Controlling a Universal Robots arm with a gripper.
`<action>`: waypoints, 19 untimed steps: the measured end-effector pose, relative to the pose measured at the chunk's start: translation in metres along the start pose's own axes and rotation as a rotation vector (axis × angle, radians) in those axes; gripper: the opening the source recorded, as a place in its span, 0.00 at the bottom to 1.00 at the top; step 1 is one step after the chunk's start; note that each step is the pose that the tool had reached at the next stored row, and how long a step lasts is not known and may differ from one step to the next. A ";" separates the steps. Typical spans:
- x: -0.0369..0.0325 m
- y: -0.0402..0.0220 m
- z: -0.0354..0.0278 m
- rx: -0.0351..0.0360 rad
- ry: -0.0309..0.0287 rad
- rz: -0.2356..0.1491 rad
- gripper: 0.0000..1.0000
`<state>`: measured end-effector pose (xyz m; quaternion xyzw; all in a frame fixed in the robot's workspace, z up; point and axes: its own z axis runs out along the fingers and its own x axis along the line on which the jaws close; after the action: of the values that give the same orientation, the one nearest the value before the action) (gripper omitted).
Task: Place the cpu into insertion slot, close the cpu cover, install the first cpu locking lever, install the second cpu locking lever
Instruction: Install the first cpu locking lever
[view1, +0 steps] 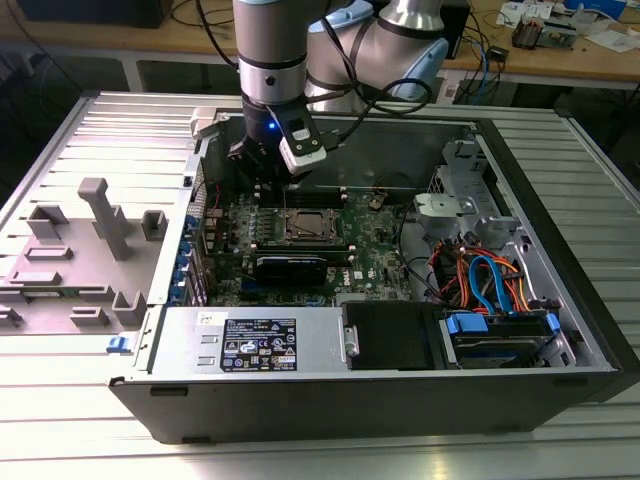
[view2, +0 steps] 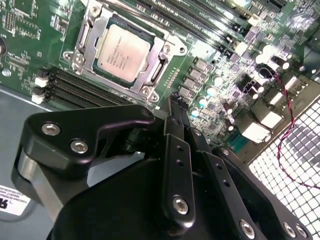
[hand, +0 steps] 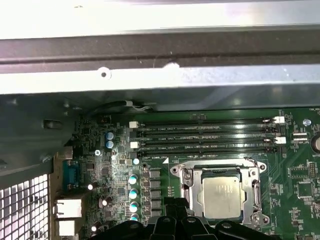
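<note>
The cpu lies flat in the insertion slot, its silver-grey top facing up. The silvery cpu cover lies down around the chip as a frame. In the first wrist view the cpu sits inside the cpu cover. My gripper is off to one side of the socket, above the board, its black fingers pressed together with nothing between them. In the exterior view the gripper hangs over the board's back left, behind the cpu.
Black memory slots run beside the socket. A long black card stands in front of it. The case's back wall is close to the gripper. A power supply and orange and blue cables fill the front and right.
</note>
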<state>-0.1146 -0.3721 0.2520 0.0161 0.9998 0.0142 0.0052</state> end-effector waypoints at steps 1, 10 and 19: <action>0.0003 0.0009 0.0001 -0.0001 0.0000 -0.001 0.11; 0.0025 0.0149 0.0004 -0.0004 0.0010 -0.034 0.11; 0.0027 0.0212 -0.0036 -0.0010 0.0028 -0.098 0.11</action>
<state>-0.1166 -0.3509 0.2562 -0.0331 0.9993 0.0144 0.0045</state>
